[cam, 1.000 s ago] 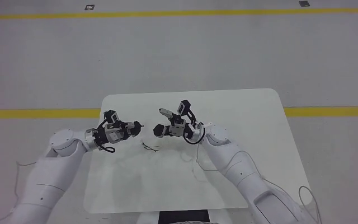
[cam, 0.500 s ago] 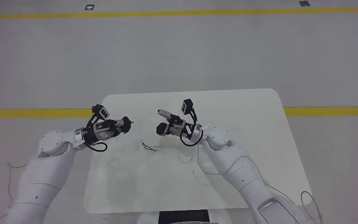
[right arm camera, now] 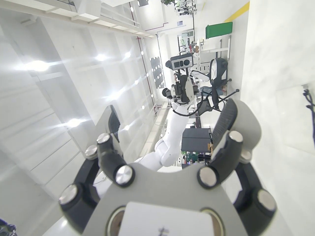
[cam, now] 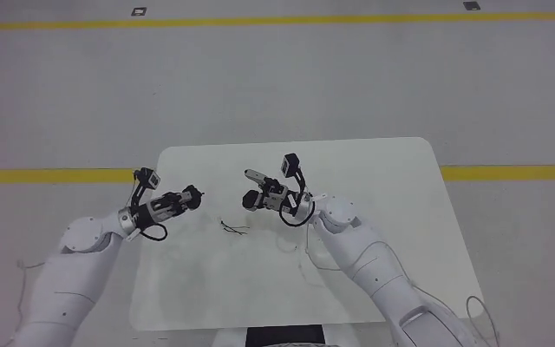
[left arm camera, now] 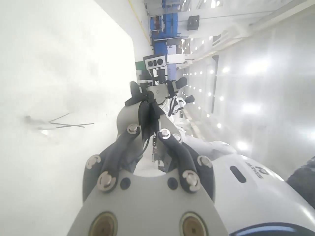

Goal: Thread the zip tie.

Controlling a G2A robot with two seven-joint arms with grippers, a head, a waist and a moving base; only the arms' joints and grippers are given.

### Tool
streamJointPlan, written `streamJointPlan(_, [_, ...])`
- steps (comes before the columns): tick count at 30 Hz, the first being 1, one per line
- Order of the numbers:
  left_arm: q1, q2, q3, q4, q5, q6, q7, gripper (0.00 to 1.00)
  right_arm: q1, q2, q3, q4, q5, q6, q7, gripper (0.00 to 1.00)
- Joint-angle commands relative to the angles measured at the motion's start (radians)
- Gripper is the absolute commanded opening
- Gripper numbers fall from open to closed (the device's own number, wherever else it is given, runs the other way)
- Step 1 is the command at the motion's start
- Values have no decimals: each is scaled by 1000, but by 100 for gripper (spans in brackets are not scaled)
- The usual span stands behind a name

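Black and hair-thin, the zip tie (cam: 232,228) lies flat on the white table (cam: 390,182), nearer than both pincers and between them. Just beyond it to the left hangs the left gripper (cam: 192,198), clenched on nothing. Farther and to the right hangs the right gripper (cam: 249,188), released, its pads (right arm camera: 222,119) spread wide. Neither touches the tie.

The likely trouble, I judge, is that so flat a strip may slide away from a pinch. The clenched left pincer must also part first, or it will merely push the tie about.

The left wrist view resolves the tie into several crossed strands, which could lift as a tangle; the top view gives just a dark scribble. The right wrist view confirms the gap between its pads is empty.
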Motion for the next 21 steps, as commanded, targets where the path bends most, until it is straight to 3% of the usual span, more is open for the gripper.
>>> streamJointPlan(1, [22, -19, -38, -25, 57, 14, 22, 0, 0, 0, 0, 0, 0, 0, 0, 100])
streamJointPlan(7, [48, -91, -146, -38, 76, 14, -61, 0, 0, 0, 0, 0, 0, 0, 0, 100])
streamJointPlan(15, [16, -222, -304, -18, 73, 14, -264, 0, 0, 0, 0, 0, 0, 0, 0, 100])
streamJointPlan(16, [9, -232, -319, -16, 80, 14, -274, 0, 0, 0, 0, 0, 0, 0, 0, 100])
streamJointPlan(21, [9, -232, -319, -16, 80, 14, -274, 0, 0, 0, 0, 0, 0, 0, 0, 100])
